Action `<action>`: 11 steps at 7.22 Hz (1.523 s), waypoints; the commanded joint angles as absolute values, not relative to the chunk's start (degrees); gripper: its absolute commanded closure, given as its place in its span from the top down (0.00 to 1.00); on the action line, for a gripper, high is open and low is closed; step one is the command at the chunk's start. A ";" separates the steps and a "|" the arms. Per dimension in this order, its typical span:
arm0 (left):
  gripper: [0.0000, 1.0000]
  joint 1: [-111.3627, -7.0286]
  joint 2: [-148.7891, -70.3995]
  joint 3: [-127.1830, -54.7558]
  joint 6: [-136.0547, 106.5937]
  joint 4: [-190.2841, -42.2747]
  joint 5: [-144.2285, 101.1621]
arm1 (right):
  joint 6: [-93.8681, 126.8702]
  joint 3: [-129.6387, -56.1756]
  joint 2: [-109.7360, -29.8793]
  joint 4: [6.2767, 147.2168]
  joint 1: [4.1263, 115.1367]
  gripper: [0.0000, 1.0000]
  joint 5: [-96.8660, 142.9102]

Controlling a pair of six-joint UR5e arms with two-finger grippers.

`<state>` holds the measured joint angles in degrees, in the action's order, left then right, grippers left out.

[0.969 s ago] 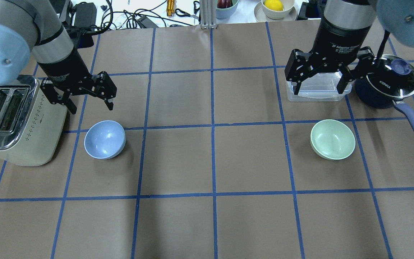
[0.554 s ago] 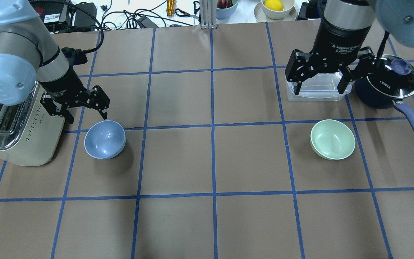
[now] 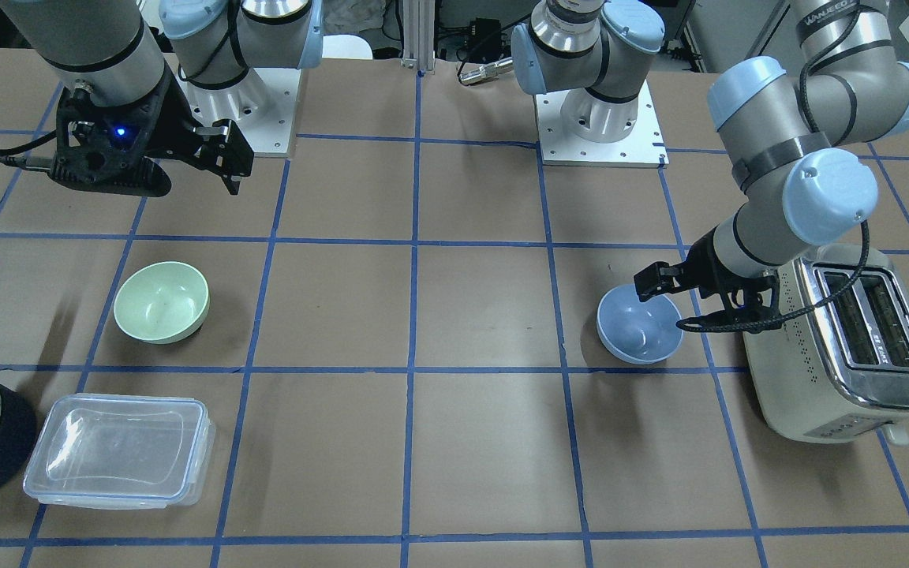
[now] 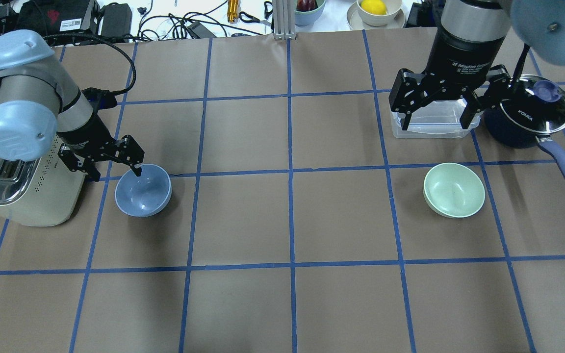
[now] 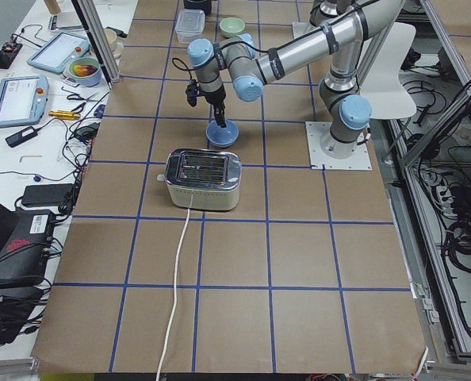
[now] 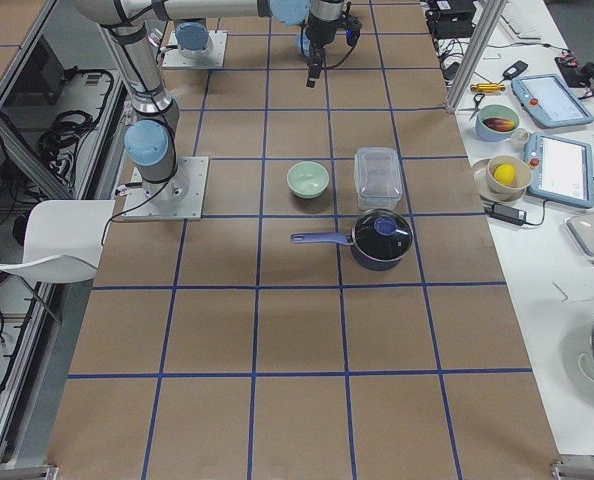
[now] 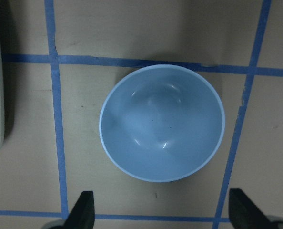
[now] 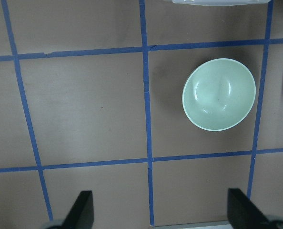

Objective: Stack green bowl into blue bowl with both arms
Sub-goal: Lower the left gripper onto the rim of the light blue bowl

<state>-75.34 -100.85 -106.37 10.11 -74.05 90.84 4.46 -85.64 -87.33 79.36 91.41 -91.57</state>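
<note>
The blue bowl (image 4: pixel 143 190) stands upright on the left side of the table, next to the toaster; it also shows in the left wrist view (image 7: pixel 162 122). My left gripper (image 4: pixel 115 172) is open and well above the bowl, holding nothing. The green bowl (image 4: pixel 454 190) stands upright on the right side and shows in the right wrist view (image 8: pixel 219 94). My right gripper (image 4: pixel 433 122) is open and empty, high above the table, about level with the green bowl from front to back.
A cream toaster (image 4: pixel 17 196) stands just left of the blue bowl, close to my left gripper. A clear lidded container (image 3: pixel 119 450) and a dark saucepan (image 4: pixel 527 115) with a purple-blue handle stand behind the green bowl. Cables and dishes lie along the back edge.
My left arm has come down and a little to the left, its open gripper still well above the blue bowl. The right arm and both bowls have not moved.
</note>
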 commanded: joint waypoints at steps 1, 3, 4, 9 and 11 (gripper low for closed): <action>1.00 -73.23 -103.17 -108.19 10.72 -70.93 90.88 | 4.57 -85.52 -86.93 79.28 91.41 1.00 -91.58; 1.00 -72.33 -105.72 -108.37 10.72 -70.67 90.88 | 4.48 -85.52 -86.84 79.37 91.41 1.00 -91.49; 0.99 -72.33 -106.69 -108.54 10.90 -70.58 91.05 | 4.48 -85.43 -86.66 79.80 91.41 1.00 -91.67; 0.05 -72.25 -111.09 -108.20 16.35 -65.57 94.04 | 4.39 -85.43 -86.66 80.60 91.41 1.00 -92.72; 0.00 -72.77 -109.79 -107.67 16.70 -65.57 94.04 | 4.39 -85.43 -86.66 80.60 91.41 1.00 -92.72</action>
<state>-72.38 -110.58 -108.07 16.59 -65.66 94.07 4.39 -85.43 -86.66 80.58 91.41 -92.72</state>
